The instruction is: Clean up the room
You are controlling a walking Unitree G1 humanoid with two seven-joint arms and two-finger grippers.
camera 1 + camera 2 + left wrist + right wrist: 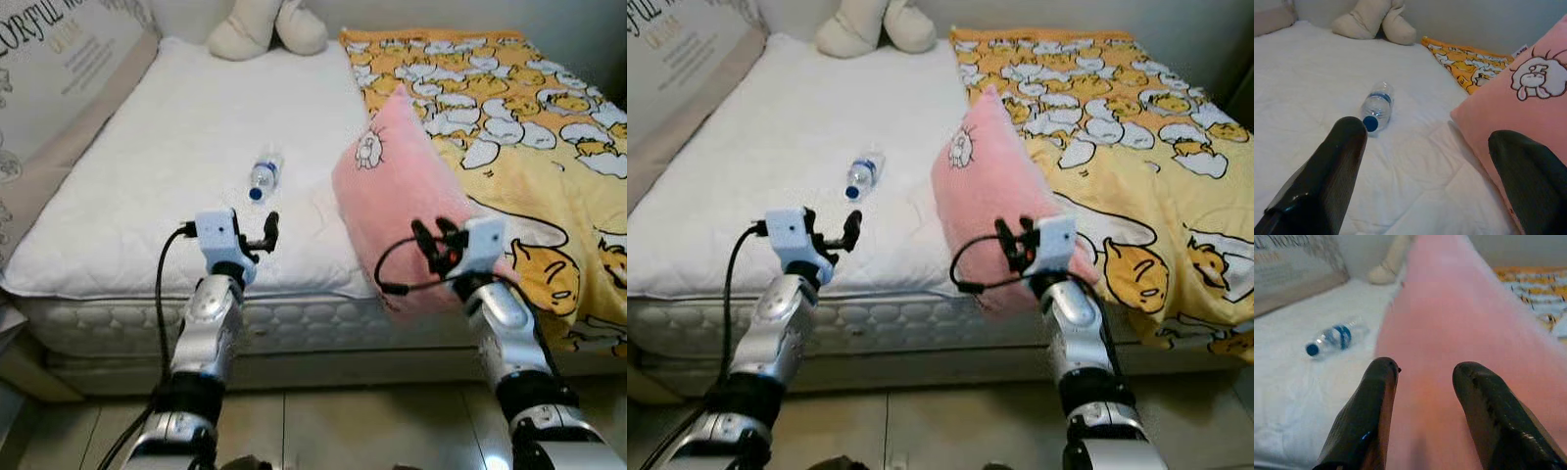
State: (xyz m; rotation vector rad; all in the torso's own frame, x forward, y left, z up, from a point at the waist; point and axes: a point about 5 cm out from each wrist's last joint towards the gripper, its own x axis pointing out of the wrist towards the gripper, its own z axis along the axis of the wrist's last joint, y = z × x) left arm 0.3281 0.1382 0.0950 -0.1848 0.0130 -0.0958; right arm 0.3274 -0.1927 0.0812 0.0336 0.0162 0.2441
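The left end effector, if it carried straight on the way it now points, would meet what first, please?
Probably the water bottle lying on the white mattress, ahead of the open left end effector; depth is uncertain.

headboard [59,69]: partial "...orful", rest unreadable
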